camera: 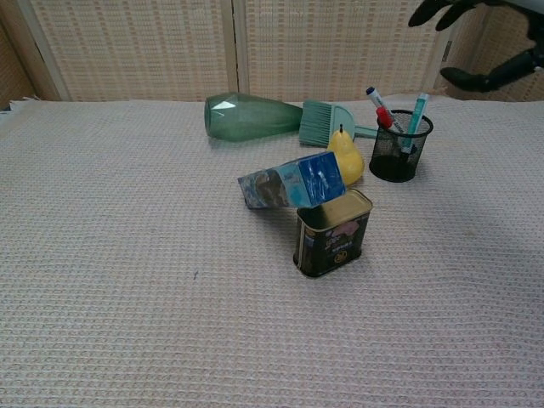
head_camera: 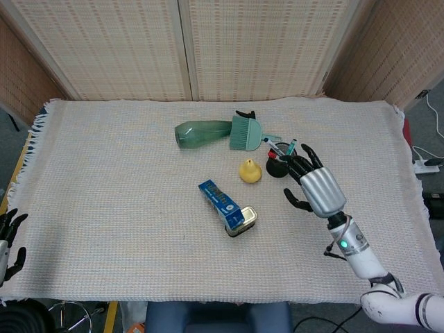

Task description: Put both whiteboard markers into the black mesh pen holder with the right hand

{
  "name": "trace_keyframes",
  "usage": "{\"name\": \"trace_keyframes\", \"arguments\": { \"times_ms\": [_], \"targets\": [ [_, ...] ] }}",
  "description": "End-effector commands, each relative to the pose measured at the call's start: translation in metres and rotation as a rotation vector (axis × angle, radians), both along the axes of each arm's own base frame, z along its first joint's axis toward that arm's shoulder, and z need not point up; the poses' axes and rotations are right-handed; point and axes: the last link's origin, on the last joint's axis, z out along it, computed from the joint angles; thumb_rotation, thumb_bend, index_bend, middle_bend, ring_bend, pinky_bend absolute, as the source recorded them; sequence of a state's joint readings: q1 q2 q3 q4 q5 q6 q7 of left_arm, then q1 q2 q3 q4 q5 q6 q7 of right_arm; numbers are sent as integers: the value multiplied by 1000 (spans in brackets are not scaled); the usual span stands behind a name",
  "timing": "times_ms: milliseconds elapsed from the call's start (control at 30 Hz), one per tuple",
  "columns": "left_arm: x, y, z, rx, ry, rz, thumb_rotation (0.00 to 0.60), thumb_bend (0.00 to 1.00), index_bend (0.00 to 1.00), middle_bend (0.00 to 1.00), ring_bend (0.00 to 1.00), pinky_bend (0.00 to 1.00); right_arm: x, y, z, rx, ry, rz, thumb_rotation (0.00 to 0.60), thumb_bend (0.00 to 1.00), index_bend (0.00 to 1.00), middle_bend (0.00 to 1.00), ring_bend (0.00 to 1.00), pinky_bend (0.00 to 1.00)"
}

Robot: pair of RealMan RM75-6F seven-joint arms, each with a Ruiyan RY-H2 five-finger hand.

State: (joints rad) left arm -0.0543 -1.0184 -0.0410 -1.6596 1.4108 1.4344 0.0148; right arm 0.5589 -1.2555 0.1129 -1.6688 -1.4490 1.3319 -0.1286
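The black mesh pen holder [camera: 399,151] stands upright at the back right of the cloth, beside the pear. Two markers stand in it: a white one with red and blue parts [camera: 381,107] leaning left, and a teal one [camera: 416,115] leaning right. In the head view the pen holder [head_camera: 276,167] is partly hidden behind my right hand [head_camera: 316,186]. That hand is raised above the table, fingers spread, holding nothing. The chest view shows only the right hand's dark fingers [camera: 449,10] at the top right corner. My left hand [head_camera: 10,239] shows at the left edge, above the table, fingers apart.
A green glass bottle [head_camera: 201,133] lies on its side at the back, a teal brush [head_camera: 244,132] against it. A yellow pear [camera: 344,155] stands left of the holder. A blue carton [camera: 293,183] leans by a closed tin can [camera: 331,234] mid-table.
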Motion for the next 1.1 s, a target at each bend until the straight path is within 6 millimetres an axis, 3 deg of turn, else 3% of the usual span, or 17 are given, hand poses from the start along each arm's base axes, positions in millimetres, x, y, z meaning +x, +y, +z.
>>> {"name": "trace_keyframes", "arguments": {
  "times_ms": [33, 267, 433, 667, 1100],
  "targets": [
    [1, -1, -1, -9, -1, -3, 600, 485, 131, 0, 0, 99, -57, 88, 24, -129, 111, -269, 600, 342, 275, 182, 208, 0],
    [5, -2, -2, -27, -2, -11, 600, 485, 131, 0, 0, 99, -106, 112, 21, -184, 203, -423, 600, 341, 330, 182, 194, 0],
    [5, -3, -3, -40, -4, -12, 600, 484, 131, 0, 0, 99, -125, 117, 20, -217, 182, -484, 600, 294, 270, 182, 173, 0],
    [6, -3, -4, -51, 0, -17, 600, 485, 131, 0, 0, 98, -128, 117, 21, -204, 197, -494, 600, 269, 143, 162, 119, 0],
    [3, -4, -5, -58, 11, -4, 600, 484, 131, 0, 0, 97, -127, 116, 21, -191, 197, -499, 600, 269, 140, 153, 117, 0]
  ]
}}
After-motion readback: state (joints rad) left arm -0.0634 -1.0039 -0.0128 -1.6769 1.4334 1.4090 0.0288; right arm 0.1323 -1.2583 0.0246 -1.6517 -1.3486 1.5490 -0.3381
